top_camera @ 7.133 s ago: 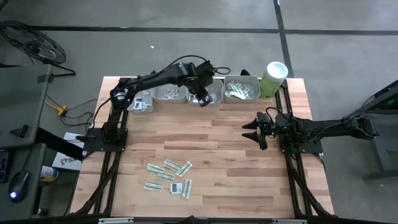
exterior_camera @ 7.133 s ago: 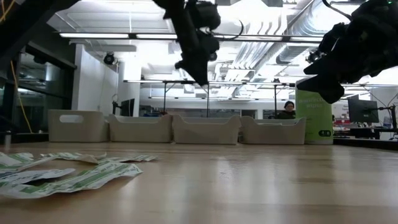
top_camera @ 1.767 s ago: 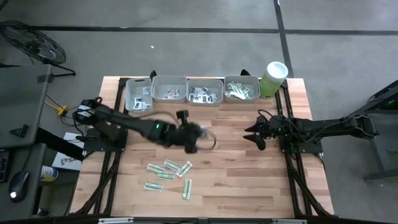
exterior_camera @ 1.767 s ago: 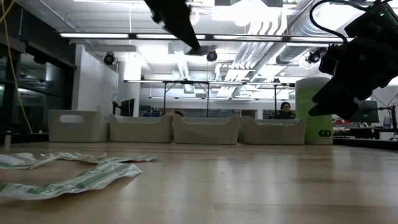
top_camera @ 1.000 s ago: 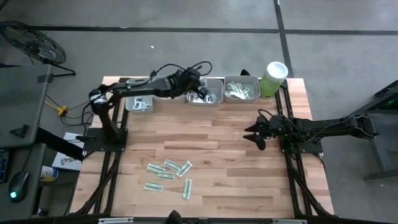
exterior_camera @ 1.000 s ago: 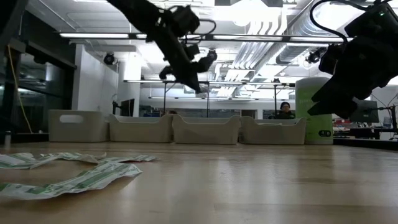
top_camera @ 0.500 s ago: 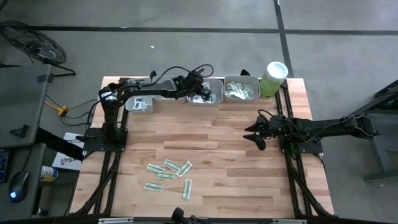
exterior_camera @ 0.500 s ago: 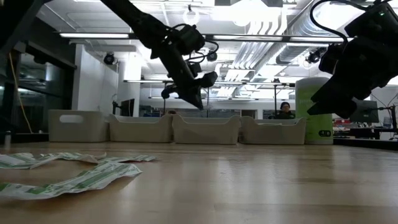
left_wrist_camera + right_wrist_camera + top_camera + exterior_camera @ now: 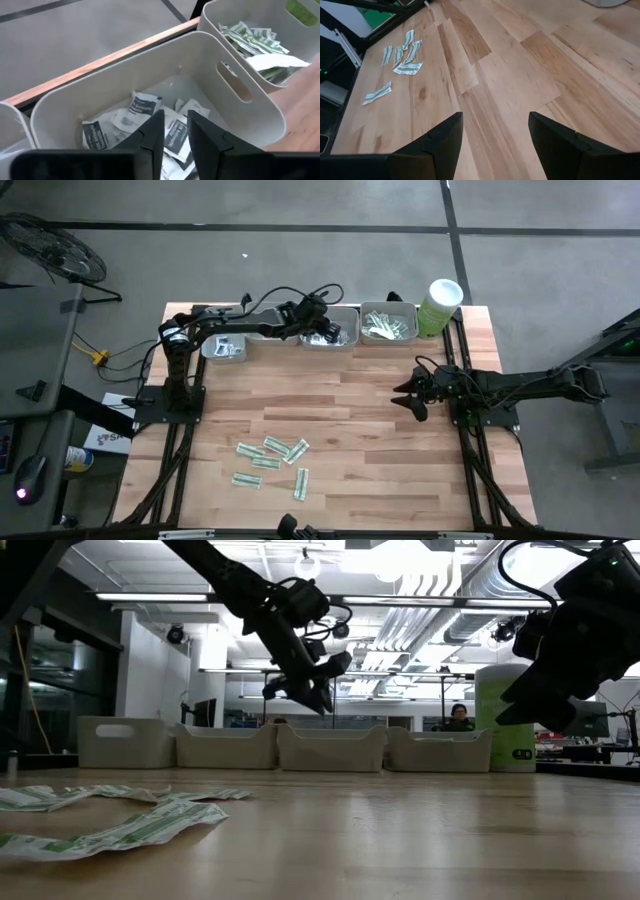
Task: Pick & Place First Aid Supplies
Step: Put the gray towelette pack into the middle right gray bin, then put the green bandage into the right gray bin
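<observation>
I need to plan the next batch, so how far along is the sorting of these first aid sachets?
Well underway. Done: sachets already lie in the grey trays, white ones in the third tray, green-white strips in the tray beside it. In hand: the left gripper hovers over the third tray, fingers parted with nothing between them. Left: several green-white sachets on the table. The right gripper waits open.

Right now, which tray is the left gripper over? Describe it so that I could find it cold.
Four grey trays line the table's far edge. The left gripper hangs over the third tray from the left. It holds squarish white sachets with dark marks; the neighbour beside the green tub holds green-white strips.
</observation>
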{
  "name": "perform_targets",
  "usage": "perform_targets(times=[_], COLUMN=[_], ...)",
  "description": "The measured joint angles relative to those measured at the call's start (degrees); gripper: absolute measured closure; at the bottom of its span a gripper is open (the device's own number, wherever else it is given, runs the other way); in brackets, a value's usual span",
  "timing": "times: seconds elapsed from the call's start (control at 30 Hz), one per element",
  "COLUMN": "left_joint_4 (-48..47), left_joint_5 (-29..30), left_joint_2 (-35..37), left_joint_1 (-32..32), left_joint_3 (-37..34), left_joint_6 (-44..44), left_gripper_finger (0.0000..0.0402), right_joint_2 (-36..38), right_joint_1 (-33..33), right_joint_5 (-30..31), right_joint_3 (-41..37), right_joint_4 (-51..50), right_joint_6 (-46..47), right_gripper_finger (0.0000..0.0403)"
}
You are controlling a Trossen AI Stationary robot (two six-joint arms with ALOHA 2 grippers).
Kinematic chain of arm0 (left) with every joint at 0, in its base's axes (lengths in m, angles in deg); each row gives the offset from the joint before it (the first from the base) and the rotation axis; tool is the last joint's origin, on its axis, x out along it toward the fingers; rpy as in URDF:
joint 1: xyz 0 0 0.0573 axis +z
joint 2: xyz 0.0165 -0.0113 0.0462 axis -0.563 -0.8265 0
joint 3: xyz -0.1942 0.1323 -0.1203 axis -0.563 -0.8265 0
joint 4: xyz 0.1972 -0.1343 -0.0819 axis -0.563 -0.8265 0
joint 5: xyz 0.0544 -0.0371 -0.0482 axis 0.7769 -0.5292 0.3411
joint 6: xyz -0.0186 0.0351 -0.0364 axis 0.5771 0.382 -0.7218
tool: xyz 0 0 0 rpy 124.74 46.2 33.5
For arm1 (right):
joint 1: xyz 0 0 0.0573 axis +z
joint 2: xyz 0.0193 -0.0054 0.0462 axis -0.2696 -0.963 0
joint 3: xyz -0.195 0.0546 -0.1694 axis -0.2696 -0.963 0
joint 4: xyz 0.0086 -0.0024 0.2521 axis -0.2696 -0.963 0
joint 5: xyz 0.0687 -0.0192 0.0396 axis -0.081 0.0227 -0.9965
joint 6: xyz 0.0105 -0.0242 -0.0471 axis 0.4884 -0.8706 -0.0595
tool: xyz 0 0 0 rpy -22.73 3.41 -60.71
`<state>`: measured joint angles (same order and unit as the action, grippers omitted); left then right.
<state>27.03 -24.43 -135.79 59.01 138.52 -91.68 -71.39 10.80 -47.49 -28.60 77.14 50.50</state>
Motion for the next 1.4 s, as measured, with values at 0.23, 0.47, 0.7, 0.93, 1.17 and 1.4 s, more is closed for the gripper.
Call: perform_targets(times=[0.23,0.47,0.7,0.93,1.17,1.4], left_joint_4=[-0.6,-16.0,-37.0,-54.7,-56.7,-47.6], left_joint_5=[-8.3,-14.1,-10.2,-6.4,-3.1,-6.9], left_joint_2=[1.1,6.9,13.3,17.6,26.7,41.6], left_joint_1=[0.0,-1.4,-5.8,-14.4,-23.5,-32.1], left_joint_3=[0.0,0.0,0.0,0.0,-7.1,-24.0], left_joint_6=[3.6,10.8,5.7,-12.3,-29.8,-48.5], left_gripper_finger=[0.0303,0.0316,0.0336,0.0346,0.0347,0.0347], right_joint_2=[0.0,0.0,0.0,0.0,0.0,0.0], right_joint_1=[0.0,0.0,0.0,0.0,0.0,0.0], right_joint_5=[-2.5,-3.7,-3.9,-4.1,-4.8,-5.0], right_joint_3=[0.0,0.0,0.0,0.0,0.0,0.0], right_joint_4=[0.0,0.0,0.0,0.0,0.0,0.0], right_joint_6=[0.0,-0.1,-0.1,-0.1,-0.8,-1.6], right_gripper_finger=[0.0183,0.0183,0.0183,0.0183,0.0183,0.0183])
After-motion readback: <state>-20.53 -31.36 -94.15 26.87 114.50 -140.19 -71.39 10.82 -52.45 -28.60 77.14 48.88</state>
